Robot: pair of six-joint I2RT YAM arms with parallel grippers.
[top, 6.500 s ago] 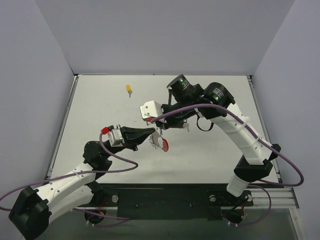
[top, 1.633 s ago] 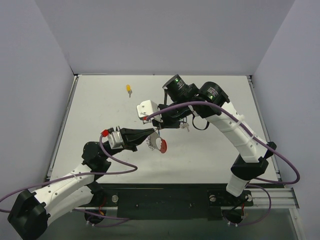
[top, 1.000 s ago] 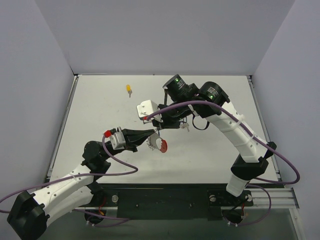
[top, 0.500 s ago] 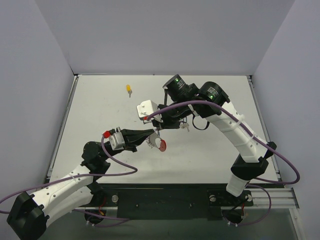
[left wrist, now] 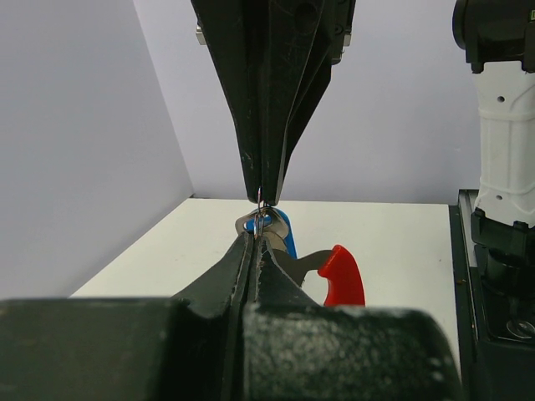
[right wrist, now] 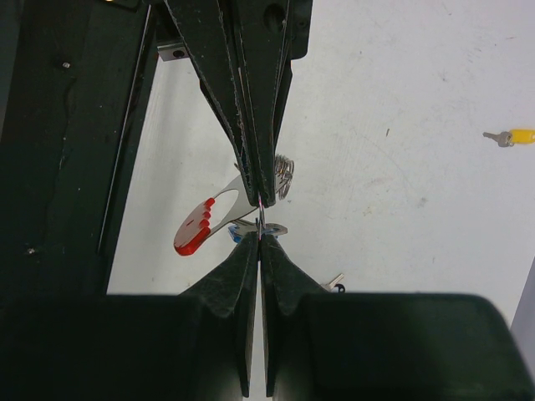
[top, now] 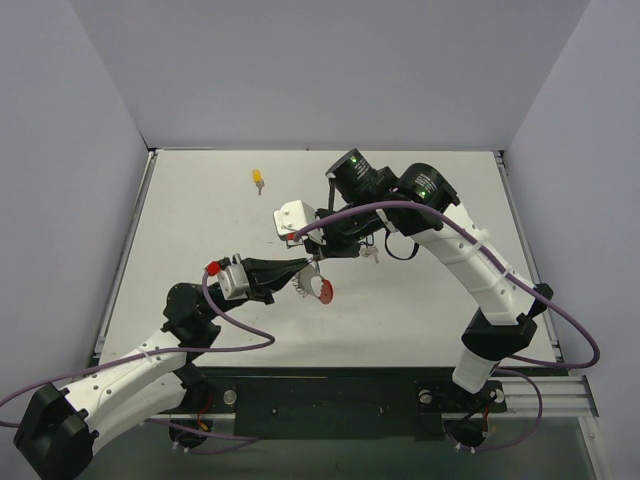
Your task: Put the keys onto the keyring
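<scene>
The keyring (top: pixel 322 289), a thin silver wire loop with a red-edged metal piece (left wrist: pixel 341 274) (right wrist: pixel 201 227), hangs high above the table's middle. My left gripper (top: pixel 305 266) (left wrist: pixel 257 230) is shut on the wire from one side. My right gripper (top: pixel 315 260) (right wrist: pixel 260 237) is shut on the same wire, tip to tip with the left one. A blue key (left wrist: pixel 285 231) (right wrist: pixel 236 237) hangs right at the pinch point, mostly hidden by the fingers. A yellow key (top: pixel 257 178) (right wrist: pixel 518 136) lies at the far left. More keys (top: pixel 373 254) (right wrist: pixel 335 284) lie under the right arm.
A small silver coil (right wrist: pixel 284 176) dangles beside the left fingertips. The right arm's purple cable (top: pixel 400 212) arches over the centre. The table's raised rim (top: pixel 128 250) runs along the left and right sides.
Over the last second nothing visibly moves. Since the earliest frame, the right wrist has shifted slightly left, and both grippers stay pinched together on the keyring.
</scene>
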